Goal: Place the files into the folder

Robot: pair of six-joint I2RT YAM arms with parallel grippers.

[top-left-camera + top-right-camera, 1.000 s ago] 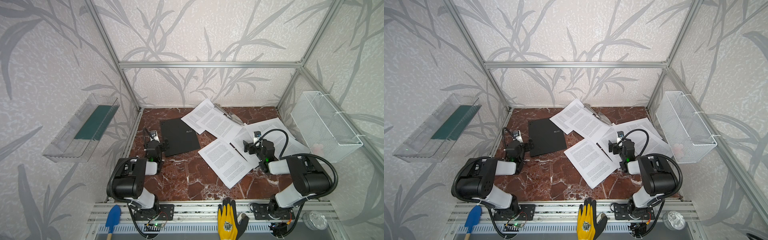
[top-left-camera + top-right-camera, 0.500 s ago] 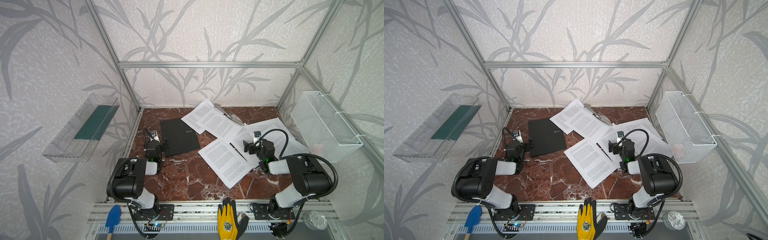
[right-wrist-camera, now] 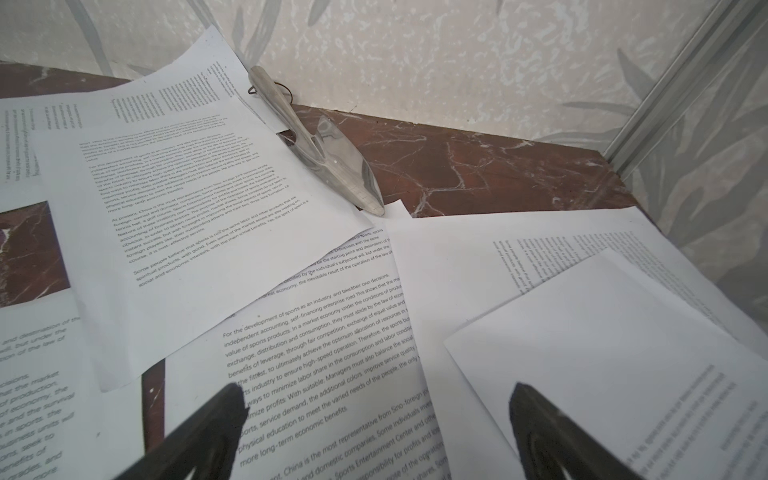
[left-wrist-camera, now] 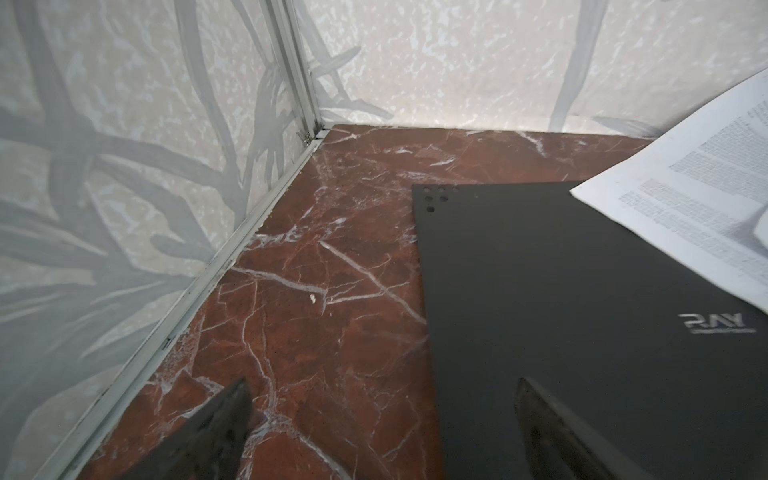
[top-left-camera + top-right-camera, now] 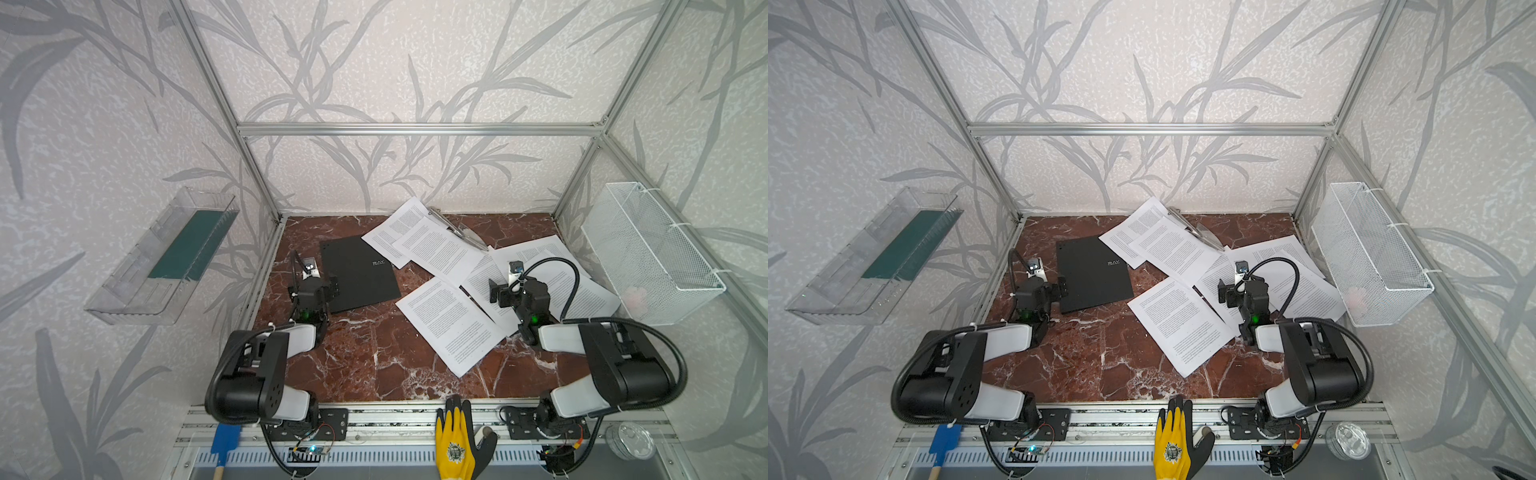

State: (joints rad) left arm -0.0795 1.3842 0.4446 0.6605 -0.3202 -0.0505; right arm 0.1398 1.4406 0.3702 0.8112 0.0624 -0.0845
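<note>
- Left gripper [image 4: 382,384]: jaws spread wide, nothing between them. It sits at 9 o'clock of the marble table [image 5: 361,357], taking the back wall as 12. One finger shows over the folder's near corner, the other over bare marble. Neither touches.
- Right gripper [image 3: 378,390]: also wide open and empty, at 3 o'clock, above overlapping printed sheets.
- Folder [image 5: 357,276]: matte black, closed and flat on the marble at about 10 o'clock, with a pale "RAY" logo near its 2 o'clock corner.
- Files [image 5: 451,324]: white sheets scattered outside the folder, fanning from 12 through 3 to 5 o'clock, many overlapping. One sheet's corner lies on the folder's 1 o'clock corner.
- Shiny metal scoop-shaped piece [image 3: 332,162]: lies across the edge of the sheets at 12 o'clock.
- Yellow glove [image 5: 455,440]: on the front rail at 6 o'clock.
</note>
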